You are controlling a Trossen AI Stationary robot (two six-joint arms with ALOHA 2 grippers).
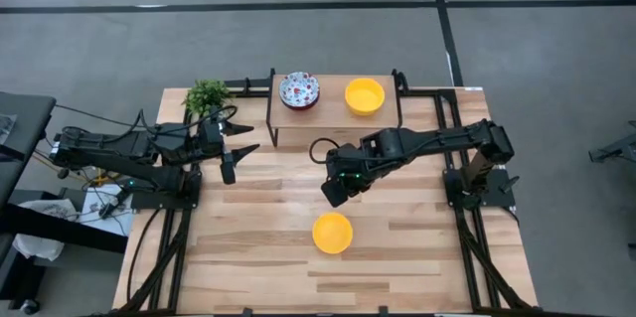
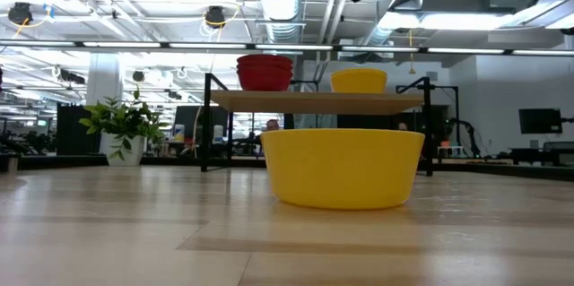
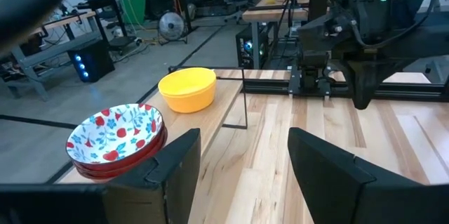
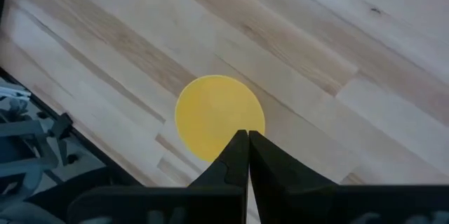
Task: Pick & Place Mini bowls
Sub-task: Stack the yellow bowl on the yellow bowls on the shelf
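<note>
One yellow mini bowl (image 1: 332, 232) (image 2: 343, 168) stands alone on its base on the table's near middle. On a low wooden shelf (image 1: 336, 118) at the back sit a stack of white floral bowls, red outside (image 1: 299, 89) (image 3: 116, 140) (image 2: 265, 72), and another yellow bowl (image 1: 365, 95) (image 3: 187, 89). My right gripper (image 1: 334, 196) (image 4: 247, 134) hangs shut well above the table, pointing down, just on the far side of the lone yellow bowl (image 4: 219, 117). My left gripper (image 1: 234, 150) (image 3: 242, 175) is open, held level at the table's left, pointing across the table toward my right arm.
A small green potted plant (image 1: 207, 95) (image 2: 124, 126) stands at the back left corner beside the shelf. The shelf's thin black legs (image 3: 243, 101) stand on the table. Bare wood lies around the lone bowl and along the near edge.
</note>
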